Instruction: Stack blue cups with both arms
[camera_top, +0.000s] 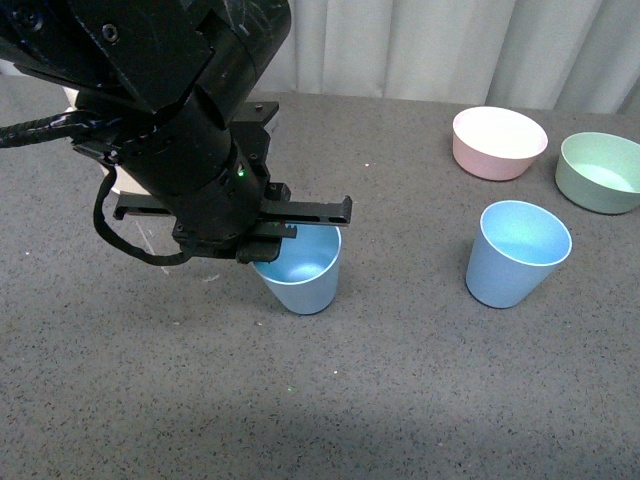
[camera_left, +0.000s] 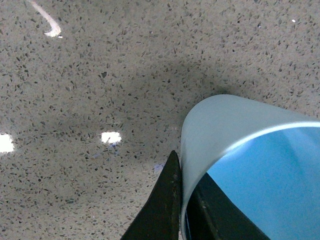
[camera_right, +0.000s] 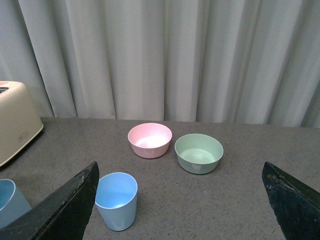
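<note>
Two light blue cups are in view. My left gripper (camera_top: 270, 238) is shut on the rim of one blue cup (camera_top: 302, 275) near the table's middle; one finger is inside the rim and one outside (camera_left: 165, 200). That cup's wall fills the lower right of the left wrist view (camera_left: 220, 125), and I cannot tell whether it touches the table. The second blue cup (camera_top: 516, 253) stands upright to the right and also shows in the right wrist view (camera_right: 116, 200). My right gripper (camera_right: 182, 205) is open and empty, above the table, with its fingers (camera_right: 65, 210) wide apart.
A pink bowl (camera_top: 499, 142) and a green bowl (camera_top: 600, 171) sit at the far right back, in front of a grey curtain. A cream toaster (camera_right: 15, 120) stands at the left. The bulky black left arm (camera_top: 170, 110) hides the table's back left.
</note>
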